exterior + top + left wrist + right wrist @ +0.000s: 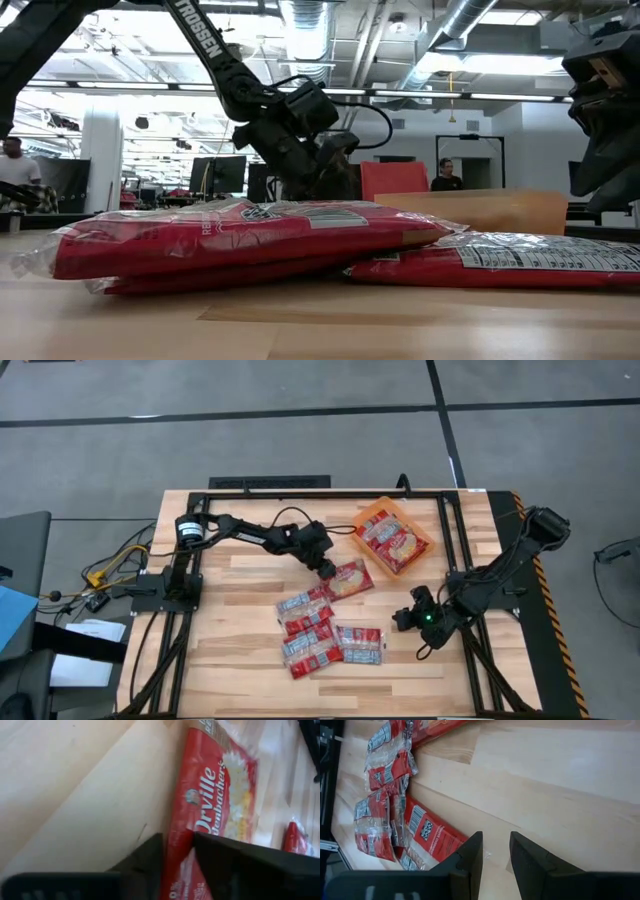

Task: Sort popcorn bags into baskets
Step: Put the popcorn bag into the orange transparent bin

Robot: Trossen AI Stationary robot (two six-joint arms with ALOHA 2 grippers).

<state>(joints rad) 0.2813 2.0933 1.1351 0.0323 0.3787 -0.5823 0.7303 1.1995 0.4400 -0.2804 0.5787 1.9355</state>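
The left end effector (327,568), mid-frame, pinches a popcorn bag (351,579) by its edge, likely for lifting toward the basket (366,515). The right end effector (409,617), lower right, waits slightly parted and empty.

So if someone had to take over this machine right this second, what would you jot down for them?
Left gripper: closed on the edge of a popcorn bag lying just short of the orange basket.
Right gripper: empty, fingers apart, waiting over bare wood on the right side of the table.
Done: popcorn already lies in the basket; how many bags I cannot tell.
Left: the gripped bag, plus the loose pile at the table's middle, all outside the basket.
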